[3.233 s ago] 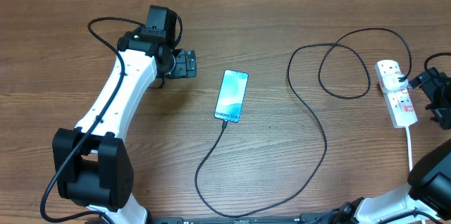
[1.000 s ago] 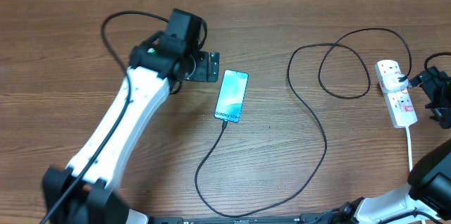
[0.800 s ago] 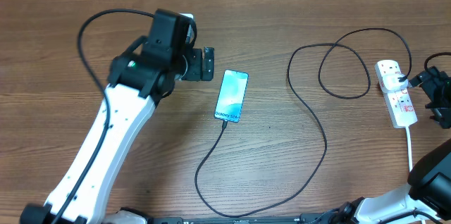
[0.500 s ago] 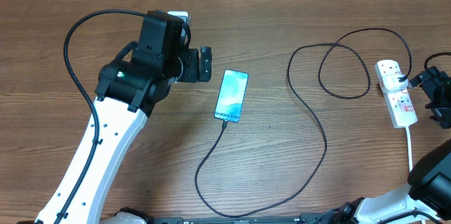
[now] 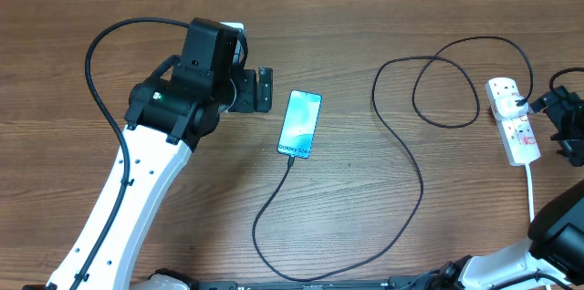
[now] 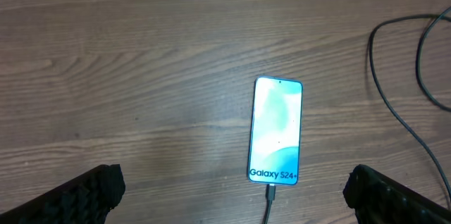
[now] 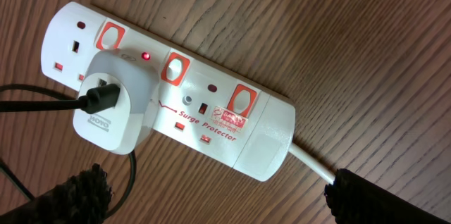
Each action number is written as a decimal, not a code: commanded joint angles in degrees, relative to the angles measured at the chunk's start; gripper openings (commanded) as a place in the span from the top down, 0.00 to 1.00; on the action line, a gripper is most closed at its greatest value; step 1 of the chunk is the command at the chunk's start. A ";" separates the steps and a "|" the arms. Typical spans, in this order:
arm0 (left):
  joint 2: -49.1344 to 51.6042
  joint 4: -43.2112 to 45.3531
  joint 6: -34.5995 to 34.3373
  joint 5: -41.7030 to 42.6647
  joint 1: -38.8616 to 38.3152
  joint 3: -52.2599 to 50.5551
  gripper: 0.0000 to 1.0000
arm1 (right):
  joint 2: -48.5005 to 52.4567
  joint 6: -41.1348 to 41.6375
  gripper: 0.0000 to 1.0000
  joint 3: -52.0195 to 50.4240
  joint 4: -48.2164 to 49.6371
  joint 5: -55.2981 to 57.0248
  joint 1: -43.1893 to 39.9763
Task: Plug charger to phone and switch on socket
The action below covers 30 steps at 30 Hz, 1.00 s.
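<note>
The left end effector is hovering over the desk with its fingers spread fully wide, gripping nothing. Over the last few seconds it has been rising higher above the desk. In the last second the arm behind it has been swinging round, while the fingers themselves have been rising well up from the desk, shifting a little sideways too. The phone is lying flat beyond its fingertips, apart from them. In the left wrist view it is sitting ahead of and between the two open fingers, with its screen glowing. The charger is leaving the phone's near end, and its tip is already looking seated in the port. Neither phone nor cable is showing any shift across these seconds.

The right end effector is staying put, equally wide open and empty. The socket is lying right in front of it, framed between its fingers without touching them. A white adapter is sitting plugged in and a red lamp is glowing beside it.

Judging from this, both halves of the job are looking finished: cable in, power apparently on. The left arm's repositioning is therefore reading as a check or a withdrawal rather than a fresh grasp. Whether the phone is truly charging is not showing on its screen.
</note>
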 commanded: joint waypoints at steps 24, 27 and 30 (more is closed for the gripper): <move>-13.31 6.36 1.09 -0.74 -2.12 -26.56 0.00 | -0.48 0.17 0.00 0.87 0.31 -0.26 0.17; -17.25 8.37 1.09 -0.74 -2.10 -30.08 0.00 | -0.48 0.17 0.00 0.87 0.31 -0.26 0.17; -22.03 15.98 1.09 -0.74 -2.10 -34.86 0.00 | -0.48 0.17 0.00 0.87 0.31 -0.26 0.17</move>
